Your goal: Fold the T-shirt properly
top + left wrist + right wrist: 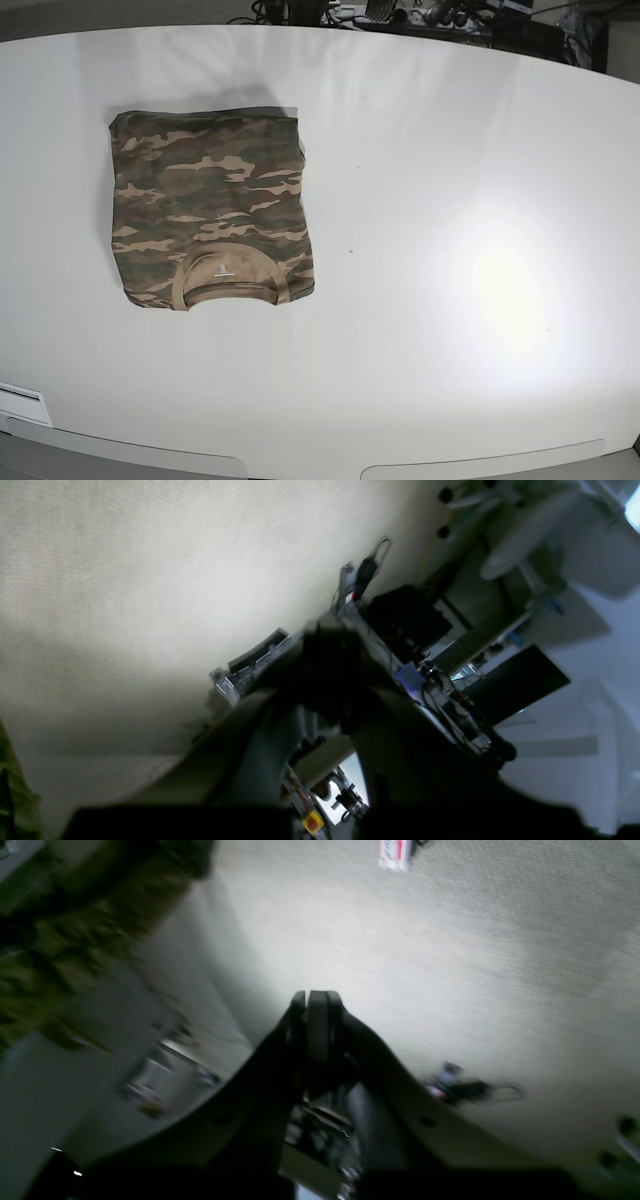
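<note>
The T-shirt [210,210] lies folded into a rough square on the left part of the white table [450,200], its tan collar [228,280] toward the near edge. Neither arm shows in the base view. In the right wrist view my right gripper [317,1000] is shut on nothing above the bare table, and the T-shirt [75,925] is a blurred camouflage mass at the upper left, apart from it. In the left wrist view my left gripper [330,635] is dark and blurred, its fingers together with nothing between them. A sliver of the T-shirt [10,780] shows at the bottom left edge.
Cables and equipment [400,15] crowd the table's far edge. A white label [20,400] sits at the front left edge. The left wrist view looks past the table to a bench with electronics [425,680] and a chair [525,530].
</note>
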Robot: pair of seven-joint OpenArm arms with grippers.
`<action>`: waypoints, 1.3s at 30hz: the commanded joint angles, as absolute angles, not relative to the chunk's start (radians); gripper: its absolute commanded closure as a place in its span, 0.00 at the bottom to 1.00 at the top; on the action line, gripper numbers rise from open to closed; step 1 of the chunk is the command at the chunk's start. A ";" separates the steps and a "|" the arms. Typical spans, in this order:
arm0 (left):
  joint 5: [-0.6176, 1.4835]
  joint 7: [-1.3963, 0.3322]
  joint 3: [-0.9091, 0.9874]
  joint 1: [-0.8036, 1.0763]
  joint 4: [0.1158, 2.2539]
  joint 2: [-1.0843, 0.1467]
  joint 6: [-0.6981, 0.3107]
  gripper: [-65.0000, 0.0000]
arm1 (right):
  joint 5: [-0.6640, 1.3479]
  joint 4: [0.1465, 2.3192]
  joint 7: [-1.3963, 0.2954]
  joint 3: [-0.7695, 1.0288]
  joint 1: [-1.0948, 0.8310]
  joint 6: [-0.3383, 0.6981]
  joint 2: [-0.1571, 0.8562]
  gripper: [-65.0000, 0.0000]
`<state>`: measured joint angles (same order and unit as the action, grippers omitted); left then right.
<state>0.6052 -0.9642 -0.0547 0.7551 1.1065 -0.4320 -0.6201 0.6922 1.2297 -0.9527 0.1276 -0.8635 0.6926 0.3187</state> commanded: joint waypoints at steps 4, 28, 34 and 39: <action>0.582 -0.848 -0.054 0.653 0.933 -0.434 -0.628 1.00 | 0.535 1.108 -0.744 0.067 -0.817 0.698 0.332 1.00; 0.196 -0.065 -0.054 0.322 0.538 -0.160 -0.190 1.00 | 0.200 0.694 -0.305 -0.126 -0.342 0.256 0.155 1.00; 0.245 -0.044 -0.065 0.279 0.506 -0.124 -0.137 1.00 | 0.145 0.690 -0.305 -0.126 -0.341 0.231 0.115 1.00; 0.252 -0.026 -0.157 0.266 0.514 -0.125 -0.137 1.00 | 0.099 0.690 -0.285 -0.126 -0.341 0.223 0.104 1.00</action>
